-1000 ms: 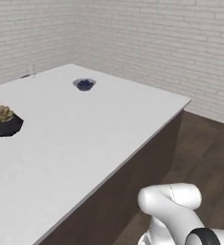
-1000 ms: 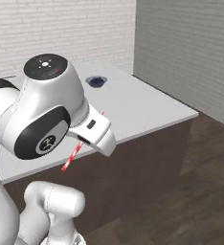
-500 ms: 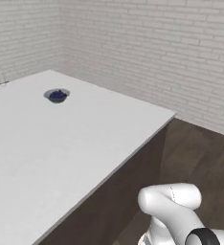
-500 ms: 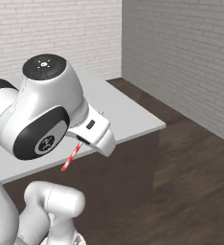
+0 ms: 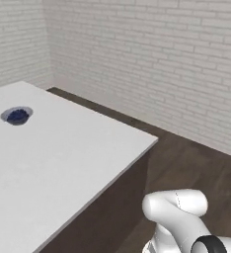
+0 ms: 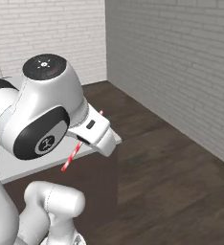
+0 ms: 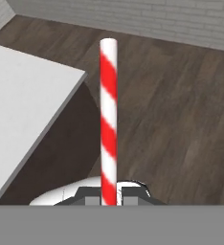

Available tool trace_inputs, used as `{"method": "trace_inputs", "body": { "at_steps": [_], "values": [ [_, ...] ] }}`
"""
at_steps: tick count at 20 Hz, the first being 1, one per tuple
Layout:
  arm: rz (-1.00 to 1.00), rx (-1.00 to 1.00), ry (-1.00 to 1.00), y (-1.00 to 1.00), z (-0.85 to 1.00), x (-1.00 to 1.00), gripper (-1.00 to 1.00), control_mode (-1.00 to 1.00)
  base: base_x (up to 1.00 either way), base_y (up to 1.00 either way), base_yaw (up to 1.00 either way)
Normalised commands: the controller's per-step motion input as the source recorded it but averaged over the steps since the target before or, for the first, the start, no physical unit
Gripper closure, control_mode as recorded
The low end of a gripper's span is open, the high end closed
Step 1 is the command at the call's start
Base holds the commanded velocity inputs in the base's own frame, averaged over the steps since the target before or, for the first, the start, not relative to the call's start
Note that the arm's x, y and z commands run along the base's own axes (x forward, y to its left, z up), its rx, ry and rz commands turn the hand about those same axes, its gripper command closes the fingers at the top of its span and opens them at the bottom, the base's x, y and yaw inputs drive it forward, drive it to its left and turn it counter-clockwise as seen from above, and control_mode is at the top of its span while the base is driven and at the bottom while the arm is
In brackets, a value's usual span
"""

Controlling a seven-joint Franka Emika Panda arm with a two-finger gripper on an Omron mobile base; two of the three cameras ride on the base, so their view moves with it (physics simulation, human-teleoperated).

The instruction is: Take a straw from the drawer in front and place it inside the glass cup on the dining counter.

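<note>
pincer clamped on straw | desk at 9 o'clock, bowl on it | risk: straw slips or snags desk edge while swinging

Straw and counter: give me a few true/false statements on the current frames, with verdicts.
1. The gripper is shut on the straw. True.
2. The straw is plain blue. False: it is striped red and white.
3. A small bowl with blue contents sits on the dining counter. True.
4. The straw already stands in a glass cup. False: it is held in the air, beyond the counter's corner, over the wood floor.
5. The walls are white brick. True.
</note>
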Motion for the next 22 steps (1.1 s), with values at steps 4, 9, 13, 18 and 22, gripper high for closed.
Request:
{"method": "trace_inputs", "body": {
  "at_steps": [4, 9, 13, 18, 22],
  "values": [
    [0.00, 0.00, 0.00, 0.00, 0.00, 0.00, 1.00, 1.00, 0.79, -0.84, 0.02],
    [0.00, 0.00, 0.00, 0.00, 0.00, 0.00, 1.00, 1.00, 0.85, -0.78, 0.08],
    [0.00, 0.00, 0.00, 0.00, 0.00, 0.00, 1.00, 1.00, 0.81, -0.74, 0.23],
    [0.00, 0.00, 0.00, 0.00, 0.00, 0.00, 1.00, 1.00, 0.74, -0.74, 0.35],
    [0.00, 0.00, 0.00, 0.00, 0.00, 0.00, 1.00, 1.00, 0.72, -0.69, 0.40]
  ]
}}
